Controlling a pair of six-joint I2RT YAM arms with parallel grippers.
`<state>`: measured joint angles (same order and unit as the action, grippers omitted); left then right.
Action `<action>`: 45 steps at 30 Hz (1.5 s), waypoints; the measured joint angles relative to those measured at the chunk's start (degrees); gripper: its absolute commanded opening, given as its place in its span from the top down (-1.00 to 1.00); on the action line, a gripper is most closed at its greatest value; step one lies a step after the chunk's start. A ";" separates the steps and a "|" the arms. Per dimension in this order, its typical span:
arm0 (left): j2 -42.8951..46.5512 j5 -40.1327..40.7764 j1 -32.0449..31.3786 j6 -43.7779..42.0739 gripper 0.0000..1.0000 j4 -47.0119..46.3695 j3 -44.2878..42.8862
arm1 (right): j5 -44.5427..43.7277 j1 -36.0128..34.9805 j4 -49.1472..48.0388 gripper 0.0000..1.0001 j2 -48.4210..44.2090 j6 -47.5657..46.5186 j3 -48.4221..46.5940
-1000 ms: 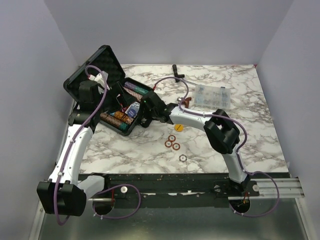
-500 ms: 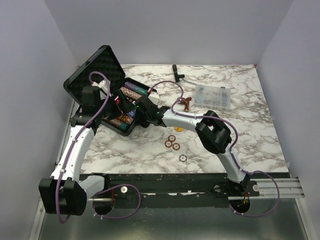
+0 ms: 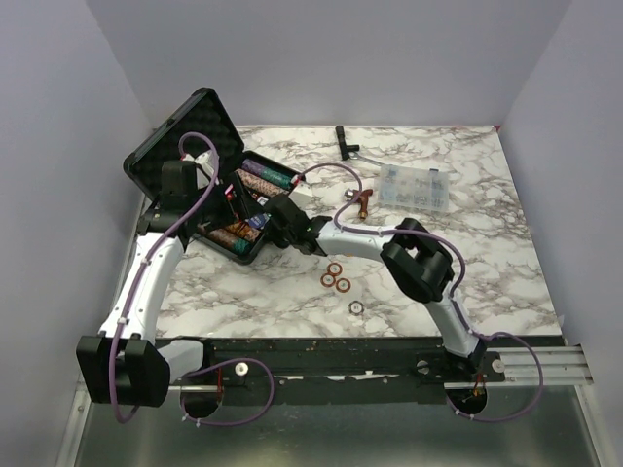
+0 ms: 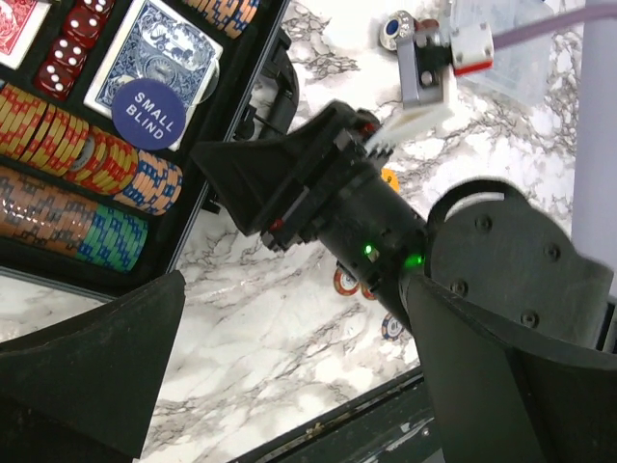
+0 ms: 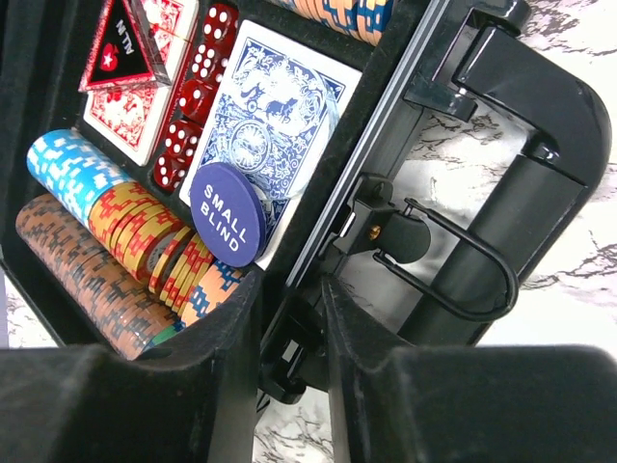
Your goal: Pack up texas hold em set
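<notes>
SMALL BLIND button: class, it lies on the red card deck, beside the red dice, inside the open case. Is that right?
No. The right wrist view shows the SMALL BLIND button lying on the blue card deck, not the red one. It is beside the red dice, inside the open case.

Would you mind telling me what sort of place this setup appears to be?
Probably a robot test cell: plain walls box in a marble-patterned table, a left arm and right arm are bolted to a rail at its near edge, and an open poker case is staged there.
</notes>
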<state>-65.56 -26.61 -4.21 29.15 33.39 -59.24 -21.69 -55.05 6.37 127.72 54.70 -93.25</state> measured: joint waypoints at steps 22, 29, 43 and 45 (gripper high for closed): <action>-13.51 -3.65 -0.28 4.83 -0.65 -7.93 -2.03 | 0.50 -1.03 -5.07 -0.34 -11.91 -7.37 16.44; -19.41 -3.02 -1.14 12.74 -0.29 -18.62 1.38 | 3.78 -0.57 -1.95 -0.50 -21.90 -11.80 21.92; -31.10 21.53 -16.48 27.26 -0.28 -15.61 -5.22 | 2.49 9.03 1.03 -0.54 -48.33 -12.20 41.92; -32.59 24.68 -17.49 28.81 -0.31 -13.11 -7.69 | 2.16 9.01 1.86 -0.56 -50.73 -12.13 43.56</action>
<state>-98.15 -1.93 -21.69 57.95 20.27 -66.94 -19.53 -46.04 8.23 76.99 42.57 -49.69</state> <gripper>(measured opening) 0.636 0.769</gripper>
